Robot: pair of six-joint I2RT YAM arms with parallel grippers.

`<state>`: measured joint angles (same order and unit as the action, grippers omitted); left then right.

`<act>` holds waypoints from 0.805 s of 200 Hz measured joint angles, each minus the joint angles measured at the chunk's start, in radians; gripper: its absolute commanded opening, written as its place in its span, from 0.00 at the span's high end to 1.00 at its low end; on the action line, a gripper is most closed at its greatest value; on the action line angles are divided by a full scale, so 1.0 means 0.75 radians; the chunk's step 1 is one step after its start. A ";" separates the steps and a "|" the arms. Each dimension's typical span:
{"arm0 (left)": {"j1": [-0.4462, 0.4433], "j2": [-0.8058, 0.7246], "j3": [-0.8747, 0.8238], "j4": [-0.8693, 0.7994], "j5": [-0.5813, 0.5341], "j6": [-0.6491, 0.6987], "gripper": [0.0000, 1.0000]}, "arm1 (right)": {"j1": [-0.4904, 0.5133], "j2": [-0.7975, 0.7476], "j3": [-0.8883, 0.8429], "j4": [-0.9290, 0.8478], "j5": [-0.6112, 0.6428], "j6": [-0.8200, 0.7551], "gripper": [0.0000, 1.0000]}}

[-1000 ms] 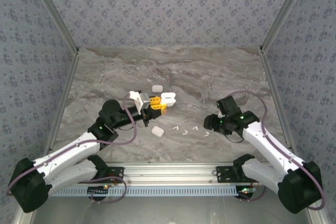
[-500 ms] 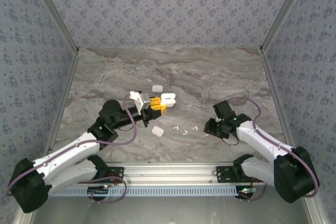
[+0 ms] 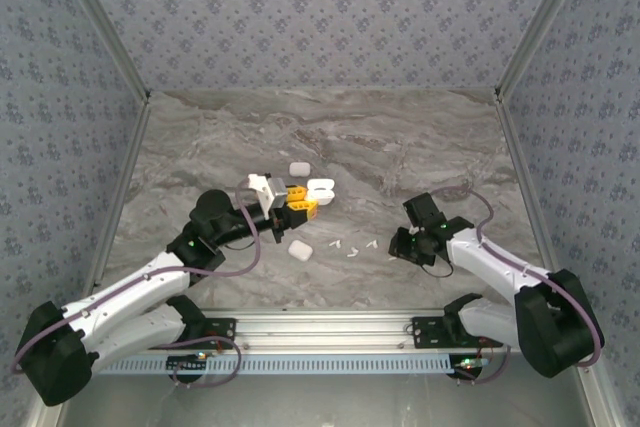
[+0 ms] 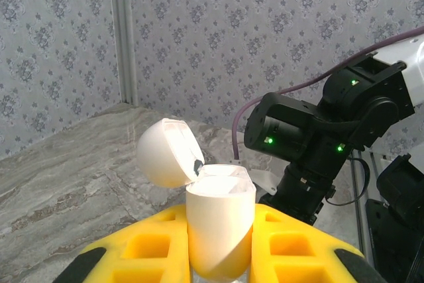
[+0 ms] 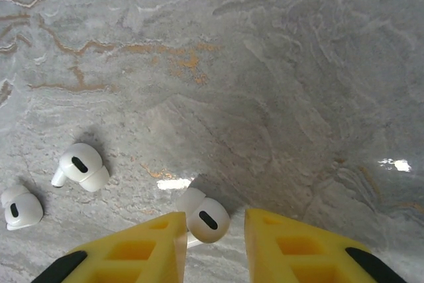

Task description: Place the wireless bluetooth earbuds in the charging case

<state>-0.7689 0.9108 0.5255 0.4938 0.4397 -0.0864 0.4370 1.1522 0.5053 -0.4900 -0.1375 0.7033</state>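
Right wrist view: right hand (image 5: 213,215), narrowly parted around one white earbud (image 5: 204,219) on tabletop (image 5: 278,84); off-centre pinch could squirt it loose.

The open charging case (image 4: 220,223) sits between the fingers of the left gripper (image 3: 298,203), over the middle of the table (image 3: 200,147). Just behind this case lies a second case (image 3: 298,168). In front of it, toward the arm bases, lies a third case (image 3: 299,248). To its front right, the earbuds (image 3: 352,252) lie in a row on the table. At the end of the row farthest from the case, one earbud (image 5: 202,215) lies between the fingers of the right gripper (image 5: 213,230).
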 measured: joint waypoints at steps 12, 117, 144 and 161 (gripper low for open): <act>0.000 0.000 0.002 -0.003 0.000 0.000 1.00 | 0.003 0.011 0.000 0.004 0.000 0.000 0.70; -0.005 0.000 0.006 -0.026 -0.014 0.000 1.00 | 0.030 0.062 0.000 0.056 0.000 -0.001 0.75; -0.005 0.000 0.007 -0.036 -0.014 0.000 1.00 | 0.030 0.062 0.000 0.056 0.003 -0.016 0.78; -0.005 -0.001 0.007 -0.037 -0.014 0.000 1.00 | 0.033 0.057 0.001 0.056 0.008 -0.040 0.78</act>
<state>-0.7727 0.9104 0.5304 0.4664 0.4290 -0.0864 0.4618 1.1954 0.5056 -0.4480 -0.1318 0.6735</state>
